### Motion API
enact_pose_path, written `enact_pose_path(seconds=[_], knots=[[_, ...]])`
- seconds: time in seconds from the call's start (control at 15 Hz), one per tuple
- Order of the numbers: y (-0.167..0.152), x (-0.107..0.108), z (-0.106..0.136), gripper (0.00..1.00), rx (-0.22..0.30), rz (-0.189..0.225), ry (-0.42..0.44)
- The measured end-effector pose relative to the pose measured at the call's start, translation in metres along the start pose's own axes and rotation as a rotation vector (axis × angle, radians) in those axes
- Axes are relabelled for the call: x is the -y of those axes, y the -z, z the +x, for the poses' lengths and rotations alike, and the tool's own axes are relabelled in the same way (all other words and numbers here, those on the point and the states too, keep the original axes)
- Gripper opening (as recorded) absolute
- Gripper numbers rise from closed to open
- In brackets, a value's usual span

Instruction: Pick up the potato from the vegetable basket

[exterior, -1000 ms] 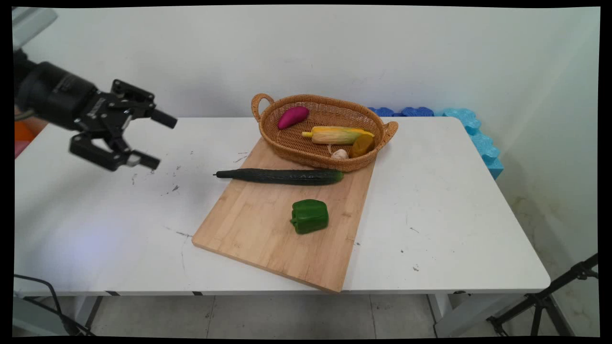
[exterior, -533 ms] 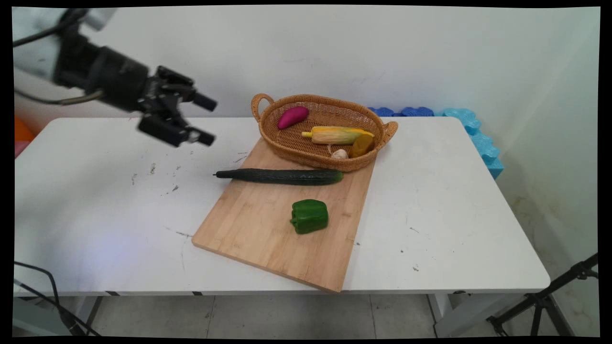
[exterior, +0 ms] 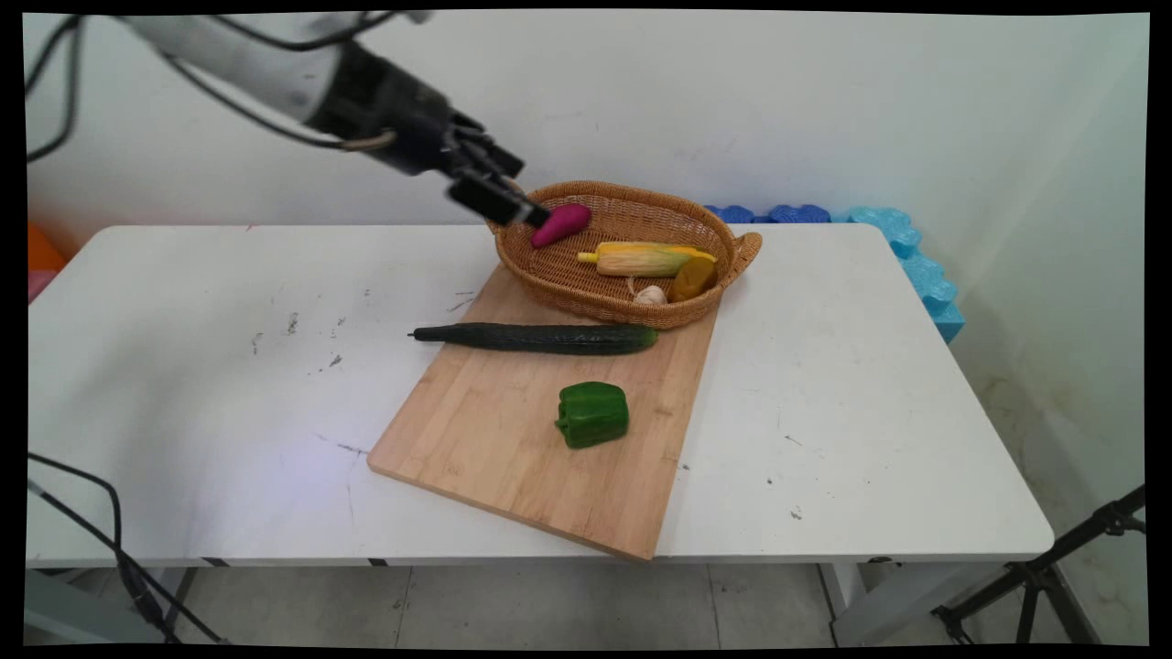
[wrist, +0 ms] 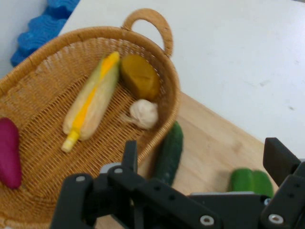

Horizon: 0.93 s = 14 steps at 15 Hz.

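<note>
On the white desk (exterior: 183,412) you have a wooden cutting board (exterior: 513,448) lying at an angle, its far corner tucked under a wicker basket (exterior: 586,284). Across the board's far end, just in front of the basket, lies a long dark cucumber (exterior: 536,338), its stem end hanging off the board's left edge. A green bell pepper (exterior: 593,414) sits on the board nearer you, apart from the cucumber.

Inside the basket: an ear of corn (exterior: 645,260) in its husk, a purple eggplant-shaped piece (exterior: 561,223) at the left end, a brownish-yellow lump (exterior: 693,277) touching the corn's right end, and a small garlic bulb (exterior: 651,295) just beside that lump.

The claw (exterior: 504,192) hangs in the air over the basket's left handle, closest to the purple piece, touching nothing you can see. The hand view shows its fingers (wrist: 279,160) spread apart, released, with nothing between them.

As things lie, four items are in the basket, two on the board, none gripped.
</note>
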Motion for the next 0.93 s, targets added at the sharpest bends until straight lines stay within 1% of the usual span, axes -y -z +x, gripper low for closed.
enact_pose_path(seconds=[0.07, 0.2, 0.4, 0.6, 0.93], knots=[[-0.009, 0.002, 0.005, 1.0, 0.006, 0.01, 0.011], [-0.054, 0.009, 0.03, 1.0, 0.04, 0.051, 0.063], [-0.1, 0.014, 0.047, 1.0, 0.079, 0.08, 0.12], [-0.145, 0.018, 0.06, 1.0, 0.118, 0.098, 0.169], [-0.214, 0.025, 0.074, 1.0, 0.193, 0.112, 0.22]])
